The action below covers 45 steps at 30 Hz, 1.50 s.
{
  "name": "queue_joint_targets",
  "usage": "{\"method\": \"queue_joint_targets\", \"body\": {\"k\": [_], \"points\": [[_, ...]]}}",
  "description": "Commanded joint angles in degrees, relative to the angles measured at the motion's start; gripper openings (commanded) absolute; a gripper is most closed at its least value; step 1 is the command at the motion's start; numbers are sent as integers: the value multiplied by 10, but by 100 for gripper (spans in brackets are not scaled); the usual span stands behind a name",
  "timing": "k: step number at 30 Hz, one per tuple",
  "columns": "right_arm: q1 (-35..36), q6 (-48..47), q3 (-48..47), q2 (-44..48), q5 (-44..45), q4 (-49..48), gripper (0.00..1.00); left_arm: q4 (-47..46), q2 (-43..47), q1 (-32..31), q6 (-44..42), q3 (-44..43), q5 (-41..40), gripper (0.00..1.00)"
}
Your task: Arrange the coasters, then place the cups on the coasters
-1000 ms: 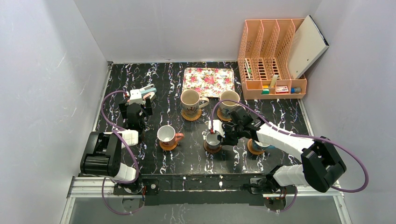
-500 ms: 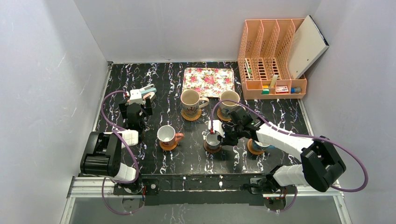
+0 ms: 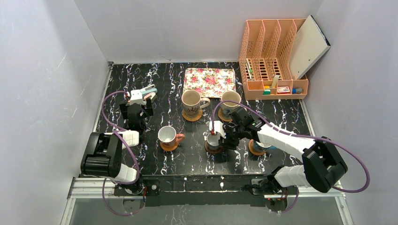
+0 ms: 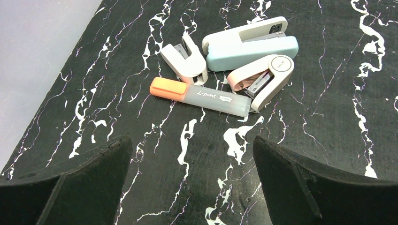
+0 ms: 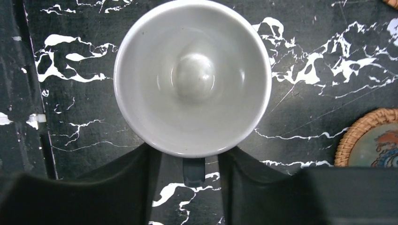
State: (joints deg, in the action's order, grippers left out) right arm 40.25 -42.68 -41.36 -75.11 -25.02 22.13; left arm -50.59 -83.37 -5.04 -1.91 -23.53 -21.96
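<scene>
At far left, the left gripper (image 4: 190, 145) hangs wide open and empty, near the staplers (image 4: 234, 56) and a highlighter (image 4: 199, 96). The red-handled cup (image 3: 167, 135) sits on its coaster (image 3: 169, 147). Behind it, two cream cups (image 3: 191, 100) stand on coasters. The small cup (image 5: 192, 77) sits on a brown coaster (image 3: 214, 150). The right gripper (image 5: 190, 161) is partly open, its fingers (image 5: 136, 183) flanking the handle (image 5: 194, 171) without touching. Rightmost, the blue cup (image 3: 263, 146) is on a coaster, half hidden by the arm.

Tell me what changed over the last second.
The right gripper opened its jaws, letting go of the handle of the small whitish cup, which stands on its coaster. The arm itself barely shifted. The left gripper, the other four cups and the floral tray stayed put.
</scene>
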Motion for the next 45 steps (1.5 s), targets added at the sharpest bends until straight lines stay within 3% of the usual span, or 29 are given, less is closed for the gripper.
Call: {"method": "queue_joint_targets", "body": {"k": [1,10,21,32,40,45], "points": [[2,-11,-8,0,-14,-5,61,-10,-2,3,0,-15,-6,98],[2,-15,-10,26,-18,5,97,-10,-2,3,0,-15,-6,98],[2,54,-26,73,20,-21,98,-8,-3,3,-3,-15,9,98],[2,224,-29,229,167,-179,98,14,90,2,-73,26,228,98],[2,262,-68,273,243,-164,98,62,178,2,-111,36,333,98],[2,277,-88,298,300,-163,98,163,257,2,-168,12,397,98]]}}
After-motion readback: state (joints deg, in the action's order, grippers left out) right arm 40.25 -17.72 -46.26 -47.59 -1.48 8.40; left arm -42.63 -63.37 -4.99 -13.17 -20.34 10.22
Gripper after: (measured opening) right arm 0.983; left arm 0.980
